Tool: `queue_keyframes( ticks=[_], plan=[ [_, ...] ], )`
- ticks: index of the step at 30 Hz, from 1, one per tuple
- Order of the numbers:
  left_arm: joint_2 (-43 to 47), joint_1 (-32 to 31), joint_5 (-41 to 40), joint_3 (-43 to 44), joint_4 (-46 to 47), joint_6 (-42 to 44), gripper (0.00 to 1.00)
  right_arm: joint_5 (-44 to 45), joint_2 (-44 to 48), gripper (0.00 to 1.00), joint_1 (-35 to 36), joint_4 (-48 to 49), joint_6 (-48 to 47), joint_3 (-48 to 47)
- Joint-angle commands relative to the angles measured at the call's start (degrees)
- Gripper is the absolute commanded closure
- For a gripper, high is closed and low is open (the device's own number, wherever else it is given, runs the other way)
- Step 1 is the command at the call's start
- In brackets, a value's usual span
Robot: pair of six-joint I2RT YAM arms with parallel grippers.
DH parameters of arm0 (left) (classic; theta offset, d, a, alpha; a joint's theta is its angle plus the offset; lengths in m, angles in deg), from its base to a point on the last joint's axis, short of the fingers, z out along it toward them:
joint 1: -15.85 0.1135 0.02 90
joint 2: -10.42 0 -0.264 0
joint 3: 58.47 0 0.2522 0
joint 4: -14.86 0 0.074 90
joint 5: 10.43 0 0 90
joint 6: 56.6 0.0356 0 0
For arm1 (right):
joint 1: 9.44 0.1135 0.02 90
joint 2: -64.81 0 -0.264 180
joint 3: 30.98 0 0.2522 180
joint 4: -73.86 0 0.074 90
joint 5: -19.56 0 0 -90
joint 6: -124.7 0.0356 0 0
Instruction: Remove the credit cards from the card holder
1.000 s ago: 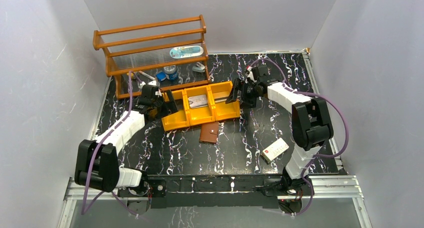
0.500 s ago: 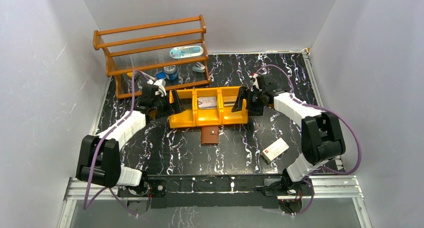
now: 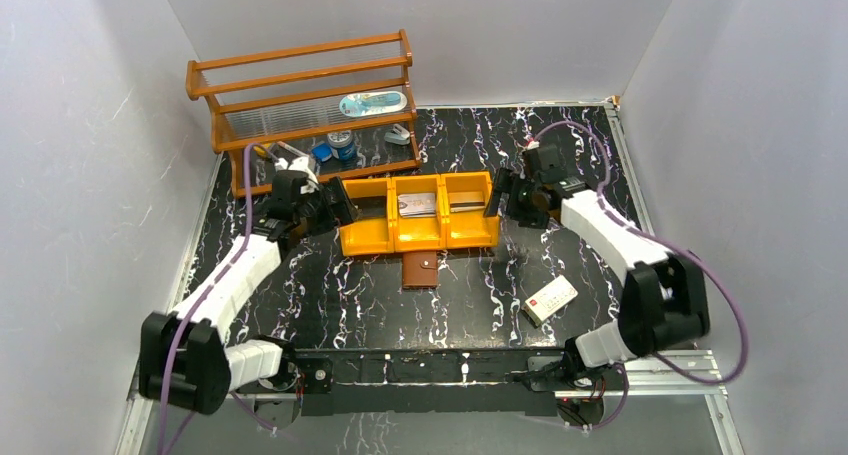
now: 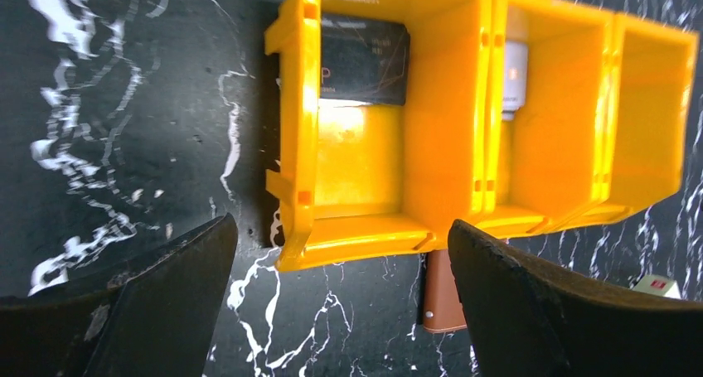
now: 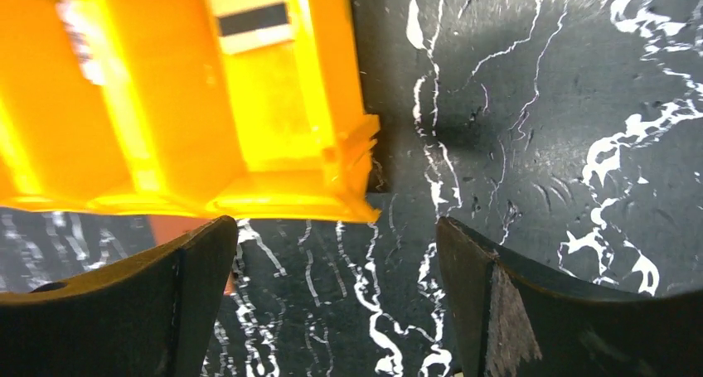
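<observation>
The brown card holder (image 3: 420, 271) lies shut on the table, against the near edge of the orange tray (image 3: 372, 240). It also shows in the left wrist view (image 4: 443, 298) and as a sliver in the right wrist view (image 5: 178, 228). Cards lie in the tray: a dark one (image 4: 362, 62) in the left compartment, a pale one (image 3: 418, 205) in the middle, and one with a black stripe (image 5: 249, 25) in the right. My left gripper (image 3: 338, 203) (image 4: 340, 248) is open and empty at the tray's left end. My right gripper (image 3: 498, 197) (image 5: 336, 236) is open and empty at its right end.
A wooden rack (image 3: 300, 105) with small items stands at the back left, just behind my left arm. A white box (image 3: 549, 300) lies at the near right. Grey walls close in the table on three sides.
The orange tray has turned from tilted to square and shifted right. Both arms moved with it, one at each end. The card holder shifted slightly and turned square too.
</observation>
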Motion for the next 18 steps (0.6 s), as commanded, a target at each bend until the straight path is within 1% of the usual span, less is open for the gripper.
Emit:
queue_keyframes(
  ticks=[1, 3, 6, 10, 11, 14, 16, 18],
  plan=[
    [9.64, -0.07, -9.99, 2.63, -8.55, -3.63, 0.02, 1.0, 11.92, 0.02, 0.86, 2.56, 4.42, 2.54],
    [11.91, -0.04, -12.65, 2.24, -10.78, -4.32, 0.02, 0.32, 14.17, 0.02, 3.21, 4.22, 6.4, 4.66],
    [12.95, -0.03, -14.9, 3.3, -15.62, -4.5, 0.02, 2.83, 14.14, 0.04, 10.46, 4.3, 9.22, 5.51],
    [13.77, -0.05, -14.02, 4.39, -19.56, -3.93, 0.02, 13.09, 11.96, 0.09, 21.03, 4.24, 13.75, 6.05],
    [14.4, -0.09, -13.8, 3.85, -19.71, -3.41, 0.02, 14.6, 11.0, 0.1, 23.89, 4.72, 15.17, 6.14],
    [17.04, 0.0, -13.03, 0.53, -18.45, -2.05, 0.02, 18.52, 6.99, 0.14, 29.29, 5.27, 17.41, 4.9],
    [19.19, 0.0, -11.96, -2.07, -17.19, -0.36, 0.02, 21.28, 4.18, 0.16, 32.37, 5.27, 18.41, 3.54],
    [21.11, -0.08, -11.55, -2.57, -16.47, 0.27, 0.02, 22.95, 1.02, 0.17, 34.22, 5.49, 18.78, 2.02]
  ],
)
